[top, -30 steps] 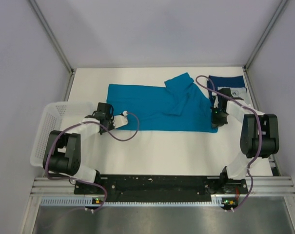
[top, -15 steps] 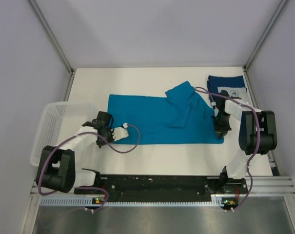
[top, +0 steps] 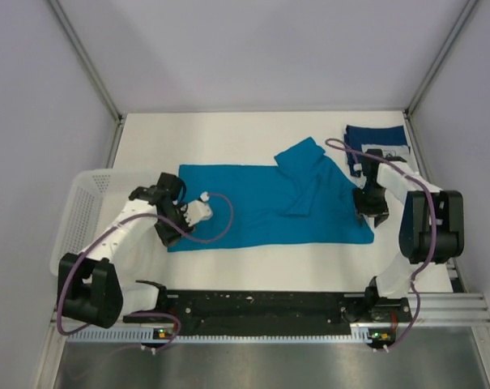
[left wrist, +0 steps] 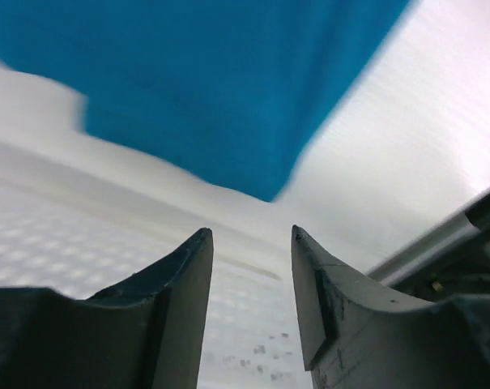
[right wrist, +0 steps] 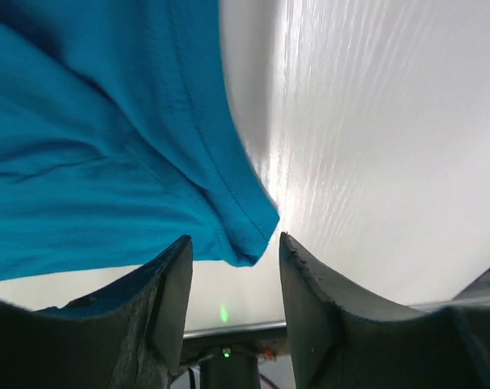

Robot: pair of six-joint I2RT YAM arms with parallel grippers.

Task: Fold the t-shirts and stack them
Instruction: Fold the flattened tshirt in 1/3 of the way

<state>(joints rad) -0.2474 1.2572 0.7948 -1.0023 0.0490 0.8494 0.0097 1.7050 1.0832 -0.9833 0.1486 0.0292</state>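
The teal-blue t-shirt (top: 261, 203) lies spread flat across the middle of the table, with one sleeve folded over at its back right. My left gripper (top: 167, 237) is open and empty just off the shirt's near-left corner (left wrist: 265, 182); the left wrist view shows its gripper (left wrist: 251, 237) over bare table. My right gripper (top: 373, 217) is open at the near-right corner, and the right wrist view shows that corner (right wrist: 249, 235) lying at the mouth of the gripper (right wrist: 235, 243), not pinched. The navy t-shirt (top: 377, 139) with its pale print lies folded at the back right.
A white mesh basket (top: 81, 215) stands at the table's left edge, beside my left arm. The white table (top: 269, 267) runs in front of the shirt to the black base rail (top: 269, 308). Grey walls close in the left, right and back.
Both grippers have moved toward the near edge, and the teal shirt's near edge has come forward with them. Its near corners now lie flat, and both sets of jaws stand open.
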